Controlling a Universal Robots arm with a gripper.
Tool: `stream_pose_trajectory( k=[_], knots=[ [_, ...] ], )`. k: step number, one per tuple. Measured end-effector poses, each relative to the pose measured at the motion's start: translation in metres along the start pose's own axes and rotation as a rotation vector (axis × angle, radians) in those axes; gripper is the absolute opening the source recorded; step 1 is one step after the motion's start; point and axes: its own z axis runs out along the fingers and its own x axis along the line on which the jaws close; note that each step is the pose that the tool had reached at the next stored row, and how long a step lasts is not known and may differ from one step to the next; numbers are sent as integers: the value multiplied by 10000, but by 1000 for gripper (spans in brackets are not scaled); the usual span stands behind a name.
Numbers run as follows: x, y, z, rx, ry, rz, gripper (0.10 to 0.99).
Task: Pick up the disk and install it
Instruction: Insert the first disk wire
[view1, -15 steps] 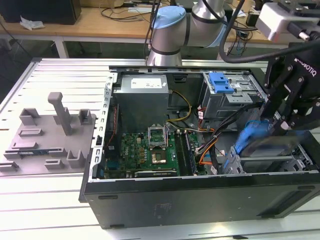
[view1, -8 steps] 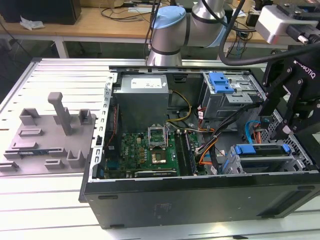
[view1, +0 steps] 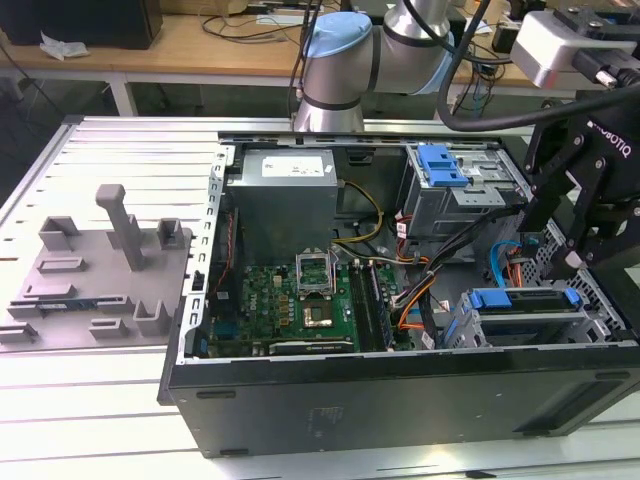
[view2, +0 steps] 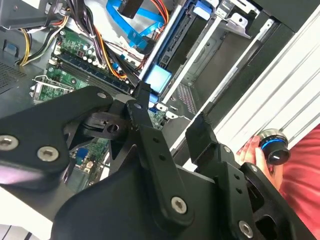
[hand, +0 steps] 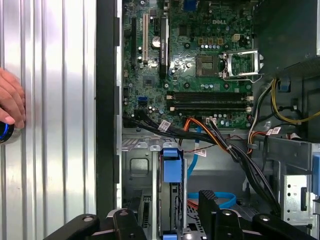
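The disk (view1: 520, 300) stands on edge in the lower drive bay of the open computer case (view1: 400, 400), at the exterior view's right. Its blue bracket (hand: 171, 165) runs along its edge, and the same blue end tab (view2: 159, 80) appears in the second wrist view. My black gripper (view1: 562, 255) hangs just above the bay, open. In both wrist views its two fingers (hand: 209, 202) stand apart on either side of the disk's line, with nothing held between them. The gripper (view2: 172, 125) is apart from the disk.
In the case lie a green motherboard (view1: 300, 300), a grey power supply box (view1: 280, 195), an upper drive cage with a blue latch (view1: 442, 165), and cable bundles (hand: 225, 145). A grey fixture block (view1: 100, 270) sits to the exterior view's left. A person's hand (hand: 12, 100) rests on a blue-ringed knob (view2: 272, 150) beside the case.
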Motion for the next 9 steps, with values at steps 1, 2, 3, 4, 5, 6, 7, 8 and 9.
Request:
stream_pose_trajectory(
  k=[1,2,3,4,5,6,7,8,9],
  knots=[
    [0,0,0,0,4,1,561],
    [0,0,0,0,9,1,561],
    [0,0,0,0,12,1,561],
    [0,0,0,0,14,1,561],
    [0,0,0,0,16,0,561],
    [0,0,0,0,18,1,561],
    [-28,0,2,0,77,1,561],
    [-89,0,2,0,142,2,561],
    [-145,0,1,0,225,2,561]
  ],
)
